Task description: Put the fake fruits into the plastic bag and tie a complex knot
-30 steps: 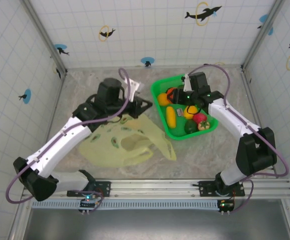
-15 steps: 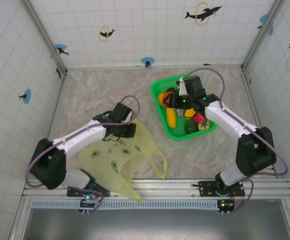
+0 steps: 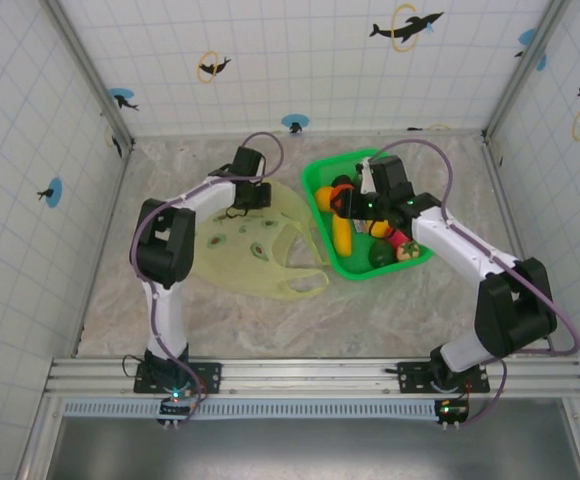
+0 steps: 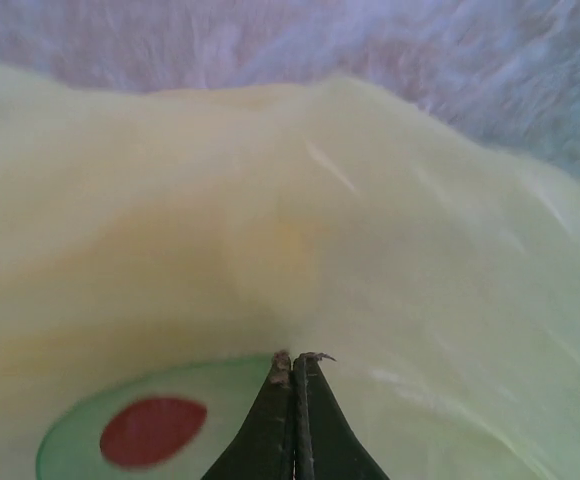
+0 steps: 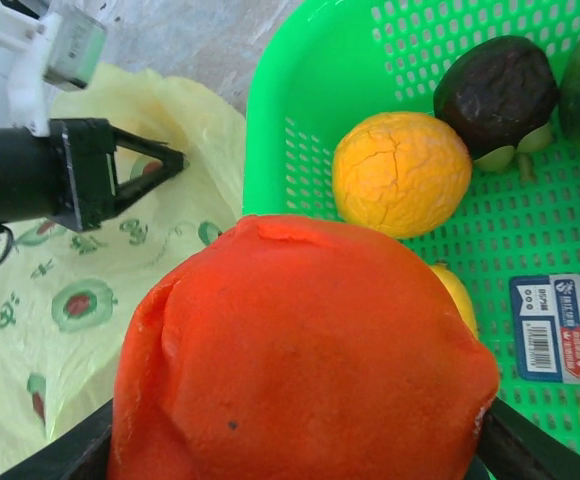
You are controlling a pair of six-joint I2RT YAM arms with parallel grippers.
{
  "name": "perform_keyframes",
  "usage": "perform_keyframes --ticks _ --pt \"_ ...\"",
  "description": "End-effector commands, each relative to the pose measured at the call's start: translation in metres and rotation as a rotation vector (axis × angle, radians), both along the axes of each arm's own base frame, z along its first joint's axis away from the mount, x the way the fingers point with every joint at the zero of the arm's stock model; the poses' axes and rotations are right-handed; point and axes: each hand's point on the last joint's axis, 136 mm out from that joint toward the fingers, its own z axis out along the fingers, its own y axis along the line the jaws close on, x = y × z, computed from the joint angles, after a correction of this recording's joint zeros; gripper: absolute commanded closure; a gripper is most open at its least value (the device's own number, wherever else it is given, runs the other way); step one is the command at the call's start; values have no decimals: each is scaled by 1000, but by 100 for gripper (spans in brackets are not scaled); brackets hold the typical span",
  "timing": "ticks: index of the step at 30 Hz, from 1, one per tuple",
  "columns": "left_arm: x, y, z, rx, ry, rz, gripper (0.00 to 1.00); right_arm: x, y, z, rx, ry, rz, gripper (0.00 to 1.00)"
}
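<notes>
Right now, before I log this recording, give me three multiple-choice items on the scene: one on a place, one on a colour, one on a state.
1. Where is the plastic bag relative to the green basket?
A inside it; B spread on the table beside it; C under it.
2. What colour is the fruit in the right hand?
A orange-red; B dark green; C yellow.
3. How do the fingers of the left hand stand?
A wide open; B closed round a fruit; C shut together.

Answers:
1. B: the top view shows the bag flat on the table, left of the basket.
2. A: the right wrist view shows an orange-red fruit between the fingers.
3. C: the left wrist view shows the tips meeting over the bag.
</notes>
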Motion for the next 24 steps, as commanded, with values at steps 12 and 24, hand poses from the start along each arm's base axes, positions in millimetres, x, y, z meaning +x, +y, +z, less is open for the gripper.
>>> perform_keyframes --ticks 12,24 --pt "-182 -60 147 -438 -110 -177 62 -4 -39 13 81 -75 -130 48" --pt "-282 -55 124 -639 220 104 37 -3 -40 8 121 -77 -184 48"
